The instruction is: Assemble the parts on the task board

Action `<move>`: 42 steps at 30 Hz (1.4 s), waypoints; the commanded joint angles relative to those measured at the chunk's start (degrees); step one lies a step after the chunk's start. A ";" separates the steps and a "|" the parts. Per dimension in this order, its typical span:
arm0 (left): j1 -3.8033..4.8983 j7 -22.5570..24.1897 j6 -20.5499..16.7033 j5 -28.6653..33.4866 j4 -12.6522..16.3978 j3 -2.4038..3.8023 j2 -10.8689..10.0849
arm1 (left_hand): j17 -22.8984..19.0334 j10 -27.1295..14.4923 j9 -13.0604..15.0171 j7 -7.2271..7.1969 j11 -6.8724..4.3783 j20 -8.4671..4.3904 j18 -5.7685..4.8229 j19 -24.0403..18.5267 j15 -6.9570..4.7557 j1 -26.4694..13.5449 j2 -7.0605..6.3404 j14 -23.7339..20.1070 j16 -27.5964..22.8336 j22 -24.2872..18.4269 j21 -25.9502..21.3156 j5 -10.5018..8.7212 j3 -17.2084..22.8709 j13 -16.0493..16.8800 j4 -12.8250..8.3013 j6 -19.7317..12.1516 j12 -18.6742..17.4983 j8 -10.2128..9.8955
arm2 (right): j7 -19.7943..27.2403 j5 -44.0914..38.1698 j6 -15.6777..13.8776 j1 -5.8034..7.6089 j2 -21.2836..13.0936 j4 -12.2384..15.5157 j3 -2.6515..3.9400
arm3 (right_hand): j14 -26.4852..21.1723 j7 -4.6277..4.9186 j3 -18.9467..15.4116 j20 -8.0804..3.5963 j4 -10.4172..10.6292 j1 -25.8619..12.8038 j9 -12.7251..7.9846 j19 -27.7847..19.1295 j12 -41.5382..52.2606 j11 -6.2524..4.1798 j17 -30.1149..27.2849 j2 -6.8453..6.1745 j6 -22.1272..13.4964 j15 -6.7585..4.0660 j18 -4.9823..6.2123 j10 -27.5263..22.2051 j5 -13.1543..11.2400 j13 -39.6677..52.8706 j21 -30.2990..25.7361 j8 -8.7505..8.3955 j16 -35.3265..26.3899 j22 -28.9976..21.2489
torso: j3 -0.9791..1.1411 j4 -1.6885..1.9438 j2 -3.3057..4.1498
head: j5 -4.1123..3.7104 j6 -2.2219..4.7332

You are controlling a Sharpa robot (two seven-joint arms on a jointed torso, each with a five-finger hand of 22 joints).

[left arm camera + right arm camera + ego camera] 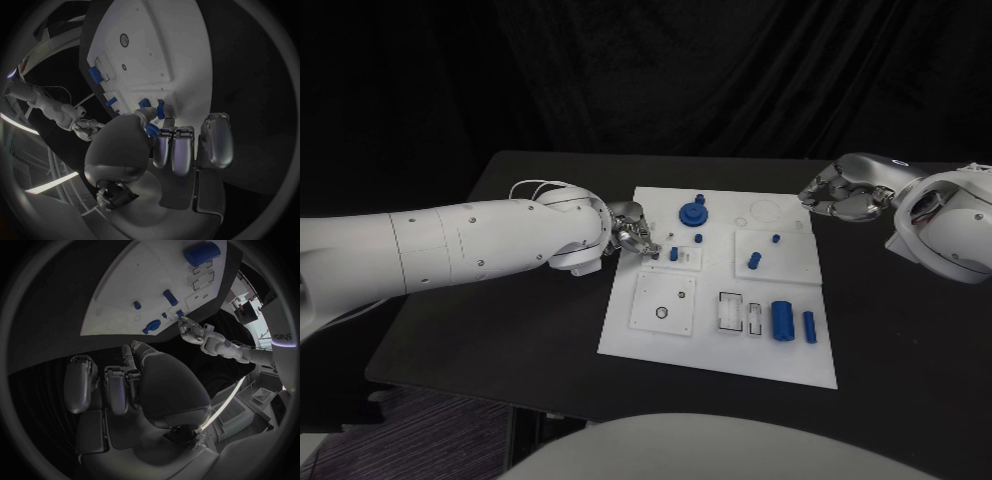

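Head view: the white task board (718, 350) lies in the middle of the black table (502, 330). The left hand (633, 236) is at the board's 9 o'clock edge, with its fingers close together next to a small blue peg (674, 254). It may be pinching a tiny part, but I cannot tell. A round blue knob (694, 212) stands at 12 o'clock. A fat blue cylinder (782, 319) and a thin blue one (811, 327) lie at 5 o'clock. The right hand (844, 197) is curled up just off the board's 2 o'clock corner, touching nothing.

Left wrist view: the left hand's fingers (181, 150) are bent in, and a bit of blue (152, 131) shows between thumb and fingers, so it looks like it holds a part.

Right wrist view: the right hand's fingers (119, 390) are curled in with nothing in them.

To do this step well, I think the left hand should go slow, keep the part straight over its hole, and push gently.
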 commanded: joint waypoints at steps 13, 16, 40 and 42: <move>-0.43 0.44 -0.86 -0.36 -0.43 -0.09 0.36 | 15.09 5.96 1.28 0.16 -0.48 -0.40 -0.36 0.07 -0.23 -0.91 0.77 6.05 0.15 5.82 -0.34 -6.80 -0.99 15.08 0.18 0.02 0.15 0.14 | -0.25 0.13 0.85 -0.16 0.03 -0.29 0.04 | 5.12 0.08 0.24 0.50 0.10 0.26 -0.05 0.18 -0.37 0.51 12.66 0.06 0.51 0.50 0.39 6.08 0.27 14.95 -0.39 -0.15 -0.21 11.02 | -0.02 0.03 0.00 | 0.03 -0.01; -0.45 0.50 -0.37 -0.36 -0.47 -0.09 0.40 | 15.09 5.96 1.26 0.17 -0.47 -0.40 -0.35 0.03 -0.22 -0.97 0.76 6.05 0.15 5.79 -0.43 -7.11 -1.10 15.08 0.16 0.00 0.15 0.14 | -0.32 0.13 0.96 -0.17 0.03 -0.36 0.04 | 5.12 0.08 0.24 0.50 0.10 0.26 -0.05 0.18 -0.37 0.51 12.66 0.06 0.51 0.50 0.39 6.08 0.27 14.95 -0.39 -0.15 -0.21 11.02 | -0.02 0.06 0.00 | -0.04 -0.01; -0.54 1.80 2.32 -0.36 -0.48 -0.09 -0.04 | 15.09 5.96 0.37 1.03 0.27 0.14 -0.27 -0.23 0.41 -7.37 0.90 6.05 0.15 5.82 -1.11 -13.61 -6.82 15.08 3.12 -0.38 0.15 -1.14 | -0.65 0.14 1.35 -0.38 0.16 -0.59 0.04 | 5.11 0.15 0.45 0.53 -0.03 0.21 -0.06 0.16 -0.37 0.60 12.64 0.01 0.54 0.56 0.39 6.08 0.45 14.95 -0.44 -0.19 -0.24 11.01 | 0.02 0.03 -0.02 | 0.10 -0.01; -0.55 1.87 2.32 -0.36 -0.53 -0.09 -0.05 | 15.09 5.96 0.04 1.17 0.41 0.27 -0.26 -0.24 0.54 -9.22 1.06 6.05 0.15 5.87 -1.19 -14.43 -8.54 15.08 3.15 -0.51 0.15 -1.70 | -0.67 0.14 1.39 -0.40 0.16 -0.60 0.04 | 5.11 0.15 0.45 0.53 -0.03 0.21 -0.06 0.16 -0.37 0.60 12.64 0.01 0.54 0.56 0.39 6.08 0.45 14.95 -0.44 -0.19 -0.24 11.01 | -0.01 0.07 -0.01 | 0.07 -0.01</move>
